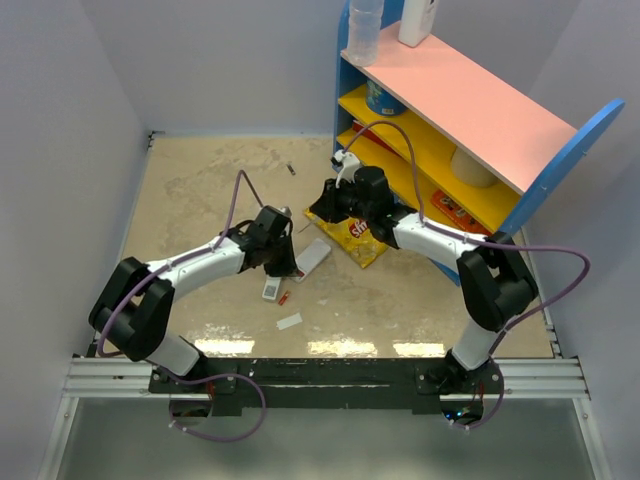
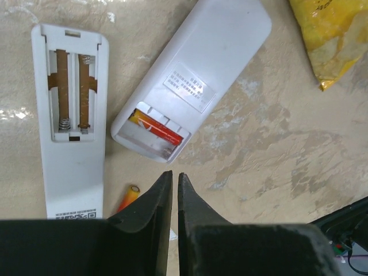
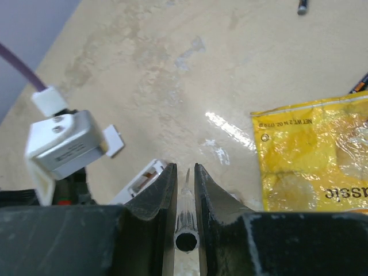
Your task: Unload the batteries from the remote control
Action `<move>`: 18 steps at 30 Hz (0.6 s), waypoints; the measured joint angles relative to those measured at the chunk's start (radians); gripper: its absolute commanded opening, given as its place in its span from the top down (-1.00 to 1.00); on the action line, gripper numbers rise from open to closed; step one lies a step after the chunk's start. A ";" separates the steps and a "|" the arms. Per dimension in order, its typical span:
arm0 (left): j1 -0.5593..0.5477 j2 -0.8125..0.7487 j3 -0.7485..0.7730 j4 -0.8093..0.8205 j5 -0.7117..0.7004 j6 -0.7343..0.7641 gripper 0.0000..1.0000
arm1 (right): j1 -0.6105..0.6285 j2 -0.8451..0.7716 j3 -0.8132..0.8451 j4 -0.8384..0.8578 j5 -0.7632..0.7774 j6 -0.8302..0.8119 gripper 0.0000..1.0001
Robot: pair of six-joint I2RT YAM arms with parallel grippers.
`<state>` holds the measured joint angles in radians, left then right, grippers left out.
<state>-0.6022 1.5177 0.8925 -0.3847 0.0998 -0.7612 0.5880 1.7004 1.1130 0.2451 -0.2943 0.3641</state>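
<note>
The remote control [image 2: 201,69] lies back up with its battery bay open. One red-orange battery [image 2: 158,129] still sits in the bay, and the slot beside it is empty. The remote also shows in the top view [image 1: 313,255]. A second battery [image 2: 129,198] lies loose on the table [image 1: 284,297]. My left gripper [image 2: 171,175] is shut and empty, its tips just short of the bay [image 1: 288,268]. My right gripper [image 3: 185,167] is shut on a thin clear-handled stick [image 3: 187,215], above the remote's far side [image 1: 322,208].
A narrower white bar [image 2: 69,115] with an empty battery bay lies left of the remote. A yellow snack bag [image 1: 360,240] lies to the right. A white scrap [image 1: 289,321] lies near the front. A coloured shelf [image 1: 450,110] stands at the back right.
</note>
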 measured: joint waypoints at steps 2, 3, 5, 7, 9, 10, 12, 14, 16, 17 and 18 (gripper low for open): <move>0.000 -0.004 -0.012 -0.002 0.000 0.003 0.73 | 0.000 0.034 0.015 -0.022 0.021 -0.023 1.00; 0.002 -0.008 -0.018 -0.002 0.000 0.005 0.72 | 0.000 0.044 0.017 -0.030 0.027 -0.032 1.00; 0.008 -0.015 -0.030 -0.003 0.000 0.006 0.72 | 0.000 0.063 0.020 -0.053 0.048 -0.055 1.00; 0.017 -0.022 -0.036 -0.002 0.003 0.013 0.72 | 0.000 0.082 0.028 -0.074 0.065 -0.080 1.00; 0.028 -0.027 -0.039 -0.002 0.005 0.017 0.72 | 0.001 0.094 0.039 -0.094 0.077 -0.099 1.00; 0.033 -0.028 -0.039 0.000 0.005 0.019 0.72 | 0.001 0.096 0.045 -0.109 0.089 -0.106 1.00; 0.040 -0.029 -0.039 0.002 0.006 0.022 0.72 | 0.003 0.096 0.049 -0.131 0.103 -0.121 1.00; 0.046 -0.029 -0.039 0.002 0.008 0.023 0.72 | 0.007 0.095 0.050 -0.140 0.118 -0.126 1.00; 0.051 -0.029 -0.039 0.002 0.008 0.025 0.72 | 0.013 0.090 0.050 -0.146 0.130 -0.133 1.00; 0.054 -0.029 -0.039 0.002 0.008 0.025 0.72 | 0.014 0.086 0.048 -0.149 0.137 -0.137 1.00; 0.058 -0.029 -0.038 0.002 0.009 0.026 0.72 | 0.017 0.080 0.043 -0.150 0.147 -0.140 1.00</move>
<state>-0.5446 1.4883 0.8543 -0.3824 0.1085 -0.7349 0.6048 1.7809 1.1564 0.0948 -0.1474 0.2237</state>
